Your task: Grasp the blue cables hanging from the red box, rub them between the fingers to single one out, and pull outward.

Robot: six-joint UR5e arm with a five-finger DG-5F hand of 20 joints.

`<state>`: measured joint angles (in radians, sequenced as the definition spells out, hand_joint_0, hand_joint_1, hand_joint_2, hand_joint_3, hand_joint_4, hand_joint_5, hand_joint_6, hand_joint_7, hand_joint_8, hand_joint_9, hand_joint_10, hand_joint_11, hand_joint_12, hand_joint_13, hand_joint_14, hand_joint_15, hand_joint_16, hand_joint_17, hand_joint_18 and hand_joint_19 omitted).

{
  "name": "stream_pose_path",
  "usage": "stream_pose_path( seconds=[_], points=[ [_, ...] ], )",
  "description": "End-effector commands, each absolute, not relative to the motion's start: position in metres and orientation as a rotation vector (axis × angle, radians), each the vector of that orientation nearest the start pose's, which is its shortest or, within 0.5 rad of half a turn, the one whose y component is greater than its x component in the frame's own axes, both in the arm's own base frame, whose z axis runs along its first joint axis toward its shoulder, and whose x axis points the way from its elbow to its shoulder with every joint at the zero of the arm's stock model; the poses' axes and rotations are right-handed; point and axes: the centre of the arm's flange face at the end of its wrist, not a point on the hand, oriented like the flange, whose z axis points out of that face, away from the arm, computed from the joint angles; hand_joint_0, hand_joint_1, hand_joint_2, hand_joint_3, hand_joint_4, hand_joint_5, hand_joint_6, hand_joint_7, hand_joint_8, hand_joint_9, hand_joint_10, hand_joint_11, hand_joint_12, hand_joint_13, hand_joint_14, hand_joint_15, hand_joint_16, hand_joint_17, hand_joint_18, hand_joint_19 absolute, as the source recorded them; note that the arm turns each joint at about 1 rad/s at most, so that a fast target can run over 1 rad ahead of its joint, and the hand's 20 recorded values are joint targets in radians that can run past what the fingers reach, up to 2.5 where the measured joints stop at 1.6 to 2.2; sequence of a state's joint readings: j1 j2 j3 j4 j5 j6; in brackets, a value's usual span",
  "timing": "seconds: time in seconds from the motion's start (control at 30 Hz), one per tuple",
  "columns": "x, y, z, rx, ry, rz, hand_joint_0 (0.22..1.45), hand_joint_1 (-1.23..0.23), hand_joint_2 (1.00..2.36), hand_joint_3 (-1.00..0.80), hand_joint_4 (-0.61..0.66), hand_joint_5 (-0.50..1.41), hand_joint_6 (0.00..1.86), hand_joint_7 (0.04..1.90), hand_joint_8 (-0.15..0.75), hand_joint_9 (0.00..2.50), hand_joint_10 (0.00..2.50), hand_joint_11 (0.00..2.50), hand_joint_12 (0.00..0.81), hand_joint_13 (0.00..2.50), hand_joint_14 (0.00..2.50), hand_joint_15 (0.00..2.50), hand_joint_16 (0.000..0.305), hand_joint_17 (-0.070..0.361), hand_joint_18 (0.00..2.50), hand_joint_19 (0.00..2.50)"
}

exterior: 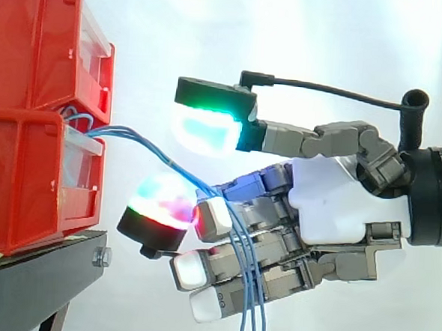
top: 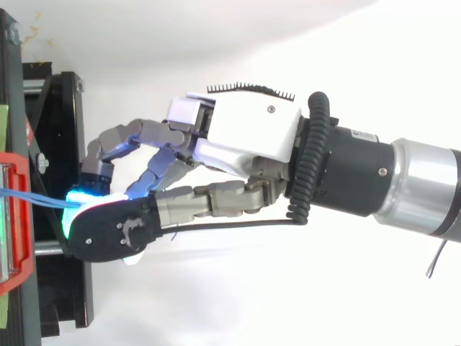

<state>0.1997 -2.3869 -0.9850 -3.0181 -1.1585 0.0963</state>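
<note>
- Several blue cables [exterior: 183, 172] are coming out of the red box [exterior: 25, 183] and running across to the hand [exterior: 331, 198].
- Where are they going after that?
- They are bending at the fingers [exterior: 214, 217]. Then they are hanging down in front of them, all in one bunch.
- Is the hand holding them?
- I am thinking not yet. The fingers are curling, and the bunch is lying loose across them, near the big round pad [exterior: 161, 203] that is glowing red and green. The thumb [exterior: 208, 123] is sticking out above, glowing green, and it is not touching the cables.
- So the grabbing part is still to be done?
- It is looking that way to me. And the cables are all lying together. No single one is standing apart, so the rubbing is waiting too.
- And the pulling?
- The ends are sitting inside the box, between its top bin and its bottom bin. So the pulling out is waiting too.
- What is around it all?
- The box is sitting on a black stand [exterior: 42, 274], and a white curtain [exterior: 326, 37] is hanging behind.
</note>
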Motion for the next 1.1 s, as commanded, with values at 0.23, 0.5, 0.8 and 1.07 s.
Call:
stream_pose_path(
  seconds=[0.23, 0.5, 0.8, 1.07],
  points=[
    [0.791, -0.037, 0.247, 1.373, 1.079, 1.035, 0.59, -0.57, 1.01, -0.39, 0.16, -0.14, 0.82, 0.94, 0.251, 1.09, 0.02, 0.90, 0.342, 0.86, 0.02, 0.62, 0.043, 0.097, 0.66, 0.52],
    [0.793, -0.045, 0.251, 1.370, 1.072, 1.040, 0.59, -0.60, 1.01, -0.32, 0.16, -0.16, 0.88, 0.96, 0.257, 1.02, 0.02, 0.86, 0.338, 0.85, 0.02, 0.62, 0.043, 0.098, 0.66, 0.53],
    [0.796, -0.036, 0.264, 1.360, 1.070, 1.047, 0.60, -0.71, 1.01, -0.20, 0.13, -0.16, 0.94, 0.89, 0.281, 0.96, 0.02, 0.84, 0.360, 0.86, 0.02, 0.61, 0.048, 0.108, 0.69, 0.50],
    [0.791, -0.031, 0.277, 1.385, 1.109, 1.019, 0.66, -0.84, 1.02, -0.24, 0.04, -0.16, 0.95, 0.96, 0.263, 0.97, 0.02, 0.87, 0.335, 0.85, 0.02, 0.61, 0.043, 0.097, 0.70, 0.50]
  ],
)
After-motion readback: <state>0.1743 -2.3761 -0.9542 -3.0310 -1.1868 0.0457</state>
